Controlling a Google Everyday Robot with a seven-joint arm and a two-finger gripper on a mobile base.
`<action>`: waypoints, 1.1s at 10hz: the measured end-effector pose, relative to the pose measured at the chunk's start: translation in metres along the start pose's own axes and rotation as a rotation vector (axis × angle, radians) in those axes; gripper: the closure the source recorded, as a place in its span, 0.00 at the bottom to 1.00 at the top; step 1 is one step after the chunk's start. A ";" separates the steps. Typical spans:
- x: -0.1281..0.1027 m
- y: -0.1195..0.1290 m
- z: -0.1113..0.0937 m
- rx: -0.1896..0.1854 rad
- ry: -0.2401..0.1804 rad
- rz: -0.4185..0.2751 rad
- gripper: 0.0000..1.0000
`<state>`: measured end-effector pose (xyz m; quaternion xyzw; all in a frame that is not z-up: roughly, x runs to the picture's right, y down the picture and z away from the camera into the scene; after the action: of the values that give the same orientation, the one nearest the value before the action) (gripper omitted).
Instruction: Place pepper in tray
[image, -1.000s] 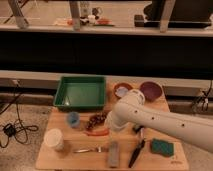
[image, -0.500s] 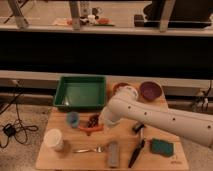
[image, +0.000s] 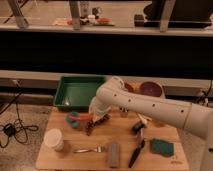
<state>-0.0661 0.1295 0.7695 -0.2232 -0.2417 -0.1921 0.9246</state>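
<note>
The green tray (image: 75, 94) stands at the back left of the wooden table (image: 165, 162). My white arm reaches in from the right, and its bend hangs over the tray's right front corner. The gripper (image: 92, 122) points down just in front of the tray, next to a teal cup (image: 73, 120). The slim orange-red pepper (image: 83, 117) lies crosswise at the fingers, well above the table and outside the tray. The gripper is shut on it.
A white cup (image: 54, 139) stands at the front left. A fork (image: 90, 149), a grey block (image: 114, 153), a black utensil (image: 137, 151) and a green sponge (image: 161, 146) lie along the front. A purple bowl (image: 150, 89) sits behind the arm.
The gripper has moved left and slightly back toward the tray, and the pepper has moved with it. The arm's bend has swung over the tray's right corner.
</note>
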 end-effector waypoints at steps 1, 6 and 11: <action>0.000 0.000 0.000 0.000 0.000 0.001 0.86; -0.001 -0.007 0.003 0.028 -0.011 0.006 0.86; 0.003 -0.082 0.019 0.151 -0.034 0.034 0.86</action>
<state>-0.1082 0.0703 0.8122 -0.1601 -0.2673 -0.1539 0.9377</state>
